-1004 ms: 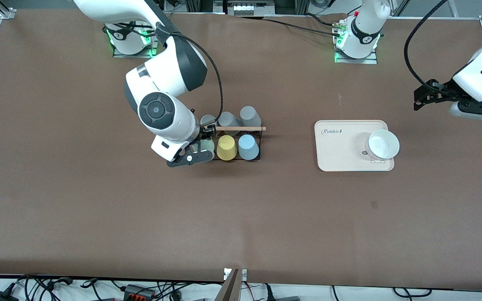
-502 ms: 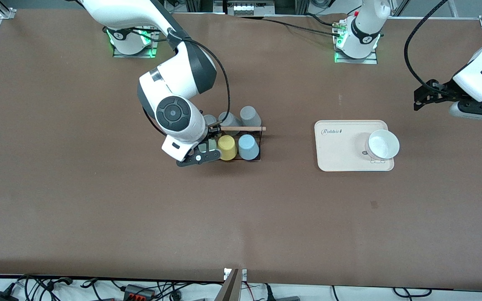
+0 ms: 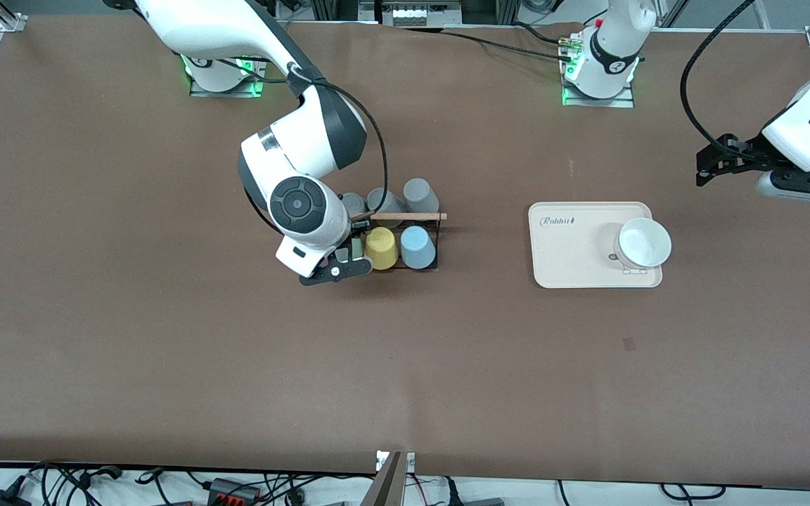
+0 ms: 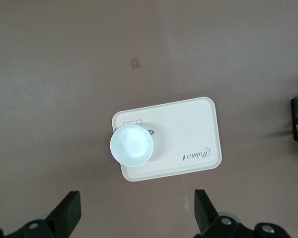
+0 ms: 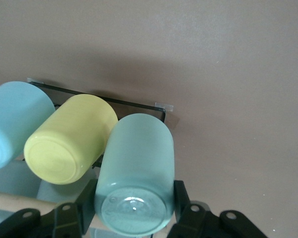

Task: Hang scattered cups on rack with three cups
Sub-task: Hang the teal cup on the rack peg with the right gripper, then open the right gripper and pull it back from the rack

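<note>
The black wire rack (image 3: 439, 242) with its wooden rod (image 3: 408, 216) stands mid-table. On its nearer row the light blue cup (image 3: 418, 247) and a yellow cup (image 3: 381, 247) sit on pegs, bottoms up. My right gripper (image 3: 350, 258) is at the rack's end toward the right arm, shut on the pale mint green cup (image 3: 356, 246). In the right wrist view the mint cup (image 5: 136, 168) sits between the fingers (image 5: 183, 198), touching the yellow cup (image 5: 69, 141), with the blue cup (image 5: 12, 124) beside it. My left gripper (image 3: 706, 163) waits open and empty (image 4: 134, 218).
Three grey cups (image 3: 385, 199) sit on the rack's farther row. A beige tray (image 3: 567, 267) with a white bowl (image 3: 644, 242) lies toward the left arm's end; both show in the left wrist view, tray (image 4: 188, 129) and bowl (image 4: 131, 145).
My right gripper has moved down with the mint green cup, at the rack's nearer row. The left arm has not moved.
</note>
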`<state>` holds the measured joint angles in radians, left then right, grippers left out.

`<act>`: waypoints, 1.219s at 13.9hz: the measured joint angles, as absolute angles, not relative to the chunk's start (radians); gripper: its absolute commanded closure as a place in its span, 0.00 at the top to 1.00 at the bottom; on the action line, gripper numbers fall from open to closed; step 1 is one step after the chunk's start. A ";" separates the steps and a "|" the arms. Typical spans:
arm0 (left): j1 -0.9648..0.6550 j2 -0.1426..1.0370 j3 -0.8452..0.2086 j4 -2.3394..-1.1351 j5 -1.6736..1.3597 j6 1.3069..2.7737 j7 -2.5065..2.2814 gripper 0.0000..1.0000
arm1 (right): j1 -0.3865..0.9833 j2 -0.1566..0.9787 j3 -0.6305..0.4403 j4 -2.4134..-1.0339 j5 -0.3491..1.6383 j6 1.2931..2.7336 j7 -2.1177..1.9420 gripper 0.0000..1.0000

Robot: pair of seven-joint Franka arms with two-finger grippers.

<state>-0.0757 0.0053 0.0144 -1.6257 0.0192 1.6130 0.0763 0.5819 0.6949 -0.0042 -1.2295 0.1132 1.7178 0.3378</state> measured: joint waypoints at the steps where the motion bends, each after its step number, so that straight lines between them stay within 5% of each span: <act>1: -0.076 0.005 0.014 -1.626 0.019 1.613 0.076 1.00 | 0.582 0.699 -0.004 -1.229 0.113 1.718 0.338 0.28; 9: -0.076 0.006 0.014 -1.625 0.019 1.613 0.076 1.00 | 0.582 0.724 -0.004 -1.229 0.113 1.731 0.338 0.29; 10: -0.076 0.006 0.014 -1.625 0.019 1.613 0.076 1.00 | 0.582 0.726 -0.004 -1.229 0.113 1.732 0.338 0.53; 11: -0.076 0.006 0.014 -1.625 0.019 1.613 0.076 1.00 | 0.582 0.728 -0.004 -1.229 0.114 1.733 0.338 1.00; 17: -0.076 0.006 0.014 -1.625 0.019 1.613 0.076 1.00 | 0.579 0.728 -0.005 -1.216 0.114 1.736 0.338 1.00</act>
